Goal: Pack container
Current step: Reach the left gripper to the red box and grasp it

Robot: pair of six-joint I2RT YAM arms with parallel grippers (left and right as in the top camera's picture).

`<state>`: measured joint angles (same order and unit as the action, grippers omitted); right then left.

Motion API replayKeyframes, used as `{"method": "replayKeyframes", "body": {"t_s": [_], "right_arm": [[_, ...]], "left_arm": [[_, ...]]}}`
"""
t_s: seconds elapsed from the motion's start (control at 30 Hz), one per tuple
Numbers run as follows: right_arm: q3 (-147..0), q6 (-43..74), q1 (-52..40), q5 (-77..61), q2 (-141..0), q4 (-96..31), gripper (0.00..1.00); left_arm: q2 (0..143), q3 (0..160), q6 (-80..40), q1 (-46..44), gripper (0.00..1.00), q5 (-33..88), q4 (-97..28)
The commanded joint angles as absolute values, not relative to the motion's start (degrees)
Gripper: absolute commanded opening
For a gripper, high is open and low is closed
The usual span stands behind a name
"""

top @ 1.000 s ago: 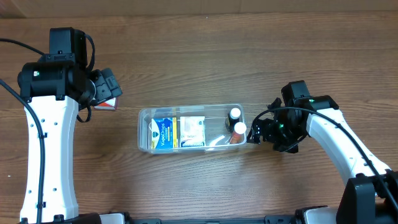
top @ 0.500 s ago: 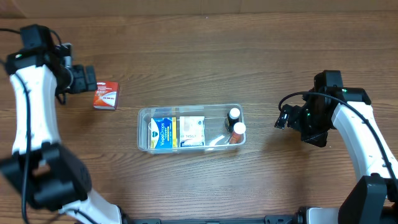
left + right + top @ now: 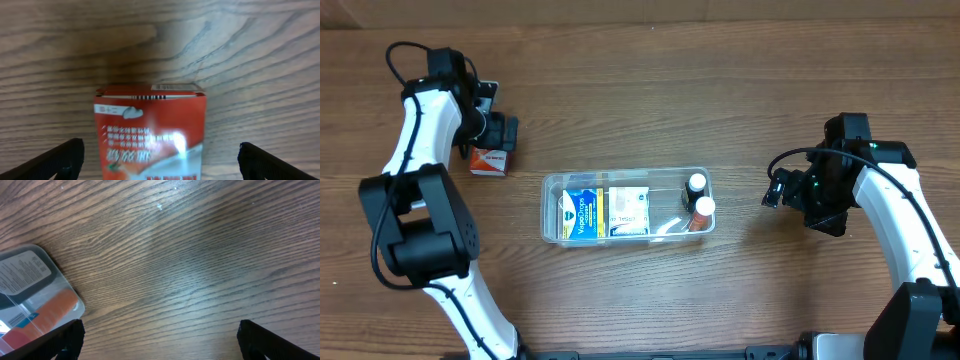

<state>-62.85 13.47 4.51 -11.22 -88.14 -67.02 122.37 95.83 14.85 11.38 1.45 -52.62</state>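
The clear container (image 3: 552,190) lies at the table's middle, holding a blue-and-yellow box (image 3: 583,213), a white box (image 3: 628,210) and two white-capped bottles (image 3: 697,183). A red box (image 3: 488,160) lies on the table to its upper left. My left gripper (image 3: 497,143) hangs over the red box; in the left wrist view the gripper (image 3: 160,167) is open, with the red box (image 3: 150,130) between its widely spread fingers (image 3: 60,160). My right gripper (image 3: 775,190) is open and empty to the right of the container; its view shows the container's corner (image 3: 77,305).
Bare wooden table surrounds the container. The left arm's white links run down the left side (image 3: 420,150). The right arm (image 3: 900,230) reaches in from the lower right.
My left gripper came down to just above the red box. My right gripper backed away right from the container a second ago and has held still since.
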Motion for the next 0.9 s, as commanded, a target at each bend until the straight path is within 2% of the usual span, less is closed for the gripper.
{"method": "replayKeyframes", "body": {"t_s": [0.0,0.3,0.7,0.87], "right_arm": [[-64.12,13.26,4.75,-10.68,-87.9,-67.11,1.0],[-64.12,13.26,4.75,-10.52,-87.9,-67.35,1.0],[-64.12,13.26,4.75,-10.52,-87.9,-67.77,1.0],[-64.12,13.26,4.75,-10.52,-87.9,-67.92,1.0]], "left_arm": [[125.4,95.79,11.99,11.66,1.0,-0.64,-52.45],[126.26,95.72,4.29,11.64,1.0,-0.32,-53.32],[127.22,95.24,3.64,11.66,1.0,-0.64,-55.42],[127.22,94.94,3.62,11.66,0.93,-0.62,-55.48]]}}
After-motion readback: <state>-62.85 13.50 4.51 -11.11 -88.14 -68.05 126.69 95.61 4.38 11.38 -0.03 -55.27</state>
